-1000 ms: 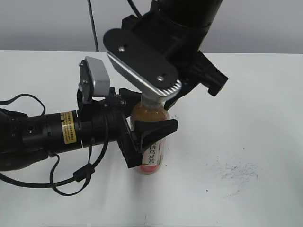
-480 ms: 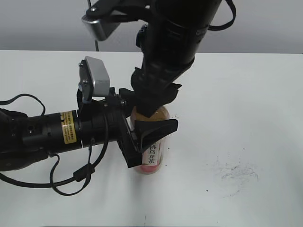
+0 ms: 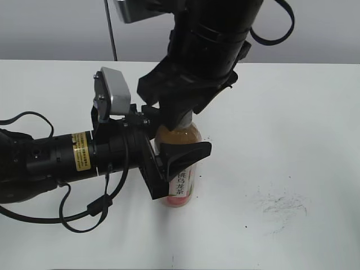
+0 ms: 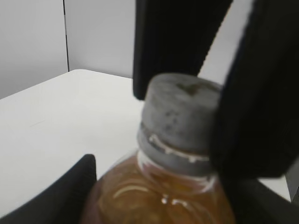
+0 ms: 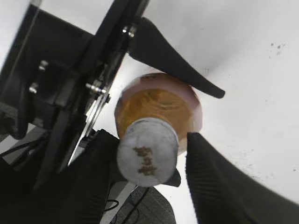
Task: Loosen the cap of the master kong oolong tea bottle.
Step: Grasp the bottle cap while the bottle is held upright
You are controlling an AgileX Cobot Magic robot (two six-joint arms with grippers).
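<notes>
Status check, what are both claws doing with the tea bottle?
Left claw shut on bottle body. Right claw straddling cap, grip unconfirmed. Cap on neck. Nothing in the way.

I am reading black Chinese characters, partly hidden, on the pink-and-white label of the master kong oolong tea bottle. I am also seeing a yellow sticker on the left arm, its print too small to read.

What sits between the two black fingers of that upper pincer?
The bottle's grey cap: the right wrist view shows it between the right pincer's fingers, with a slim gap on one side.
</notes>
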